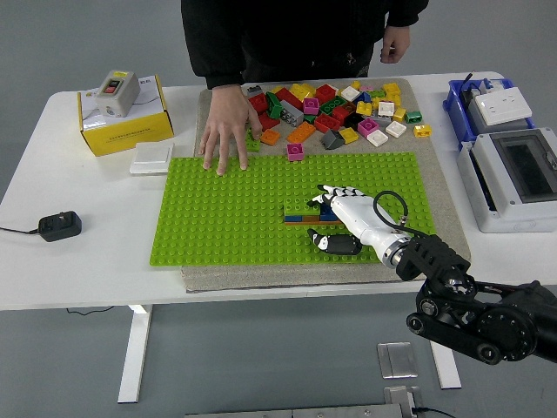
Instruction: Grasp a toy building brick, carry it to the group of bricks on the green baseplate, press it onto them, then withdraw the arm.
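A large green baseplate (235,209) lies on a beige mat. On its right half sits a small group of joined bricks (300,212), green on top with blue and orange below. My right hand (335,213), white with black fingertips, rests on the plate against the group's right end. Its fingers (335,191) lie flat and spread over the bricks, and its thumb (331,245) points left below them. I see nothing held in it. Loose bricks (335,109) in many colours lie in a pile behind the plate. My left arm is out of view.
A person stands at the far side, one hand (224,131) pressed flat on the baseplate's far left edge. A yellow box (122,122) with a switch stands at the left, a black adapter (59,226) near the left edge, and grey and blue electrical boxes (509,165) at the right.
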Robot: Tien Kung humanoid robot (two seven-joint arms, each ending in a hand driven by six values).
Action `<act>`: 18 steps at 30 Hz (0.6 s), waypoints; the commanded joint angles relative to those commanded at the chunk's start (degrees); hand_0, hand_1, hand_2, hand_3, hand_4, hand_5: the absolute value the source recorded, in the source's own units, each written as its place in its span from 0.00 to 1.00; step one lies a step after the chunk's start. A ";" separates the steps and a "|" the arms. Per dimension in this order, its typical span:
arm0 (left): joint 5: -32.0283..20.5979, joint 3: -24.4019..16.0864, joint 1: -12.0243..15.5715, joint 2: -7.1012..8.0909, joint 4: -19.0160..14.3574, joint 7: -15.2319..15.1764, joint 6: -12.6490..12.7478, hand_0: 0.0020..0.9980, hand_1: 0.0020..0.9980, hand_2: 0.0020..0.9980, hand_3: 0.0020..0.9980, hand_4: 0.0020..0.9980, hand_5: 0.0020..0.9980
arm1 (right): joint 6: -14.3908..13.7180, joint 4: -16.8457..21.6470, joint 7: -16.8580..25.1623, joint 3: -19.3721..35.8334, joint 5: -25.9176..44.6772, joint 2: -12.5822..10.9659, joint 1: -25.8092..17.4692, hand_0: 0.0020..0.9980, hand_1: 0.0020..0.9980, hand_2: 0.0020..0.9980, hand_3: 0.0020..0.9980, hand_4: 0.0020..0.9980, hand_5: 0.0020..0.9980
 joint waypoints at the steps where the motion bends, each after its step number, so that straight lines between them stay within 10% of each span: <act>1: 0.09 -0.08 0.02 -0.01 0.00 0.02 -0.02 0.61 0.60 0.48 0.59 0.13 0.70 | -0.07 0.16 0.20 0.16 0.27 -0.06 0.10 1.00 0.99 1.00 0.76 0.60 0.49; 18: 0.31 -0.27 0.37 -0.09 0.00 0.15 -0.09 0.61 0.60 0.48 0.59 0.14 0.70 | -0.12 0.62 1.24 1.00 1.07 -0.62 0.78 1.00 1.00 1.00 0.76 0.61 0.49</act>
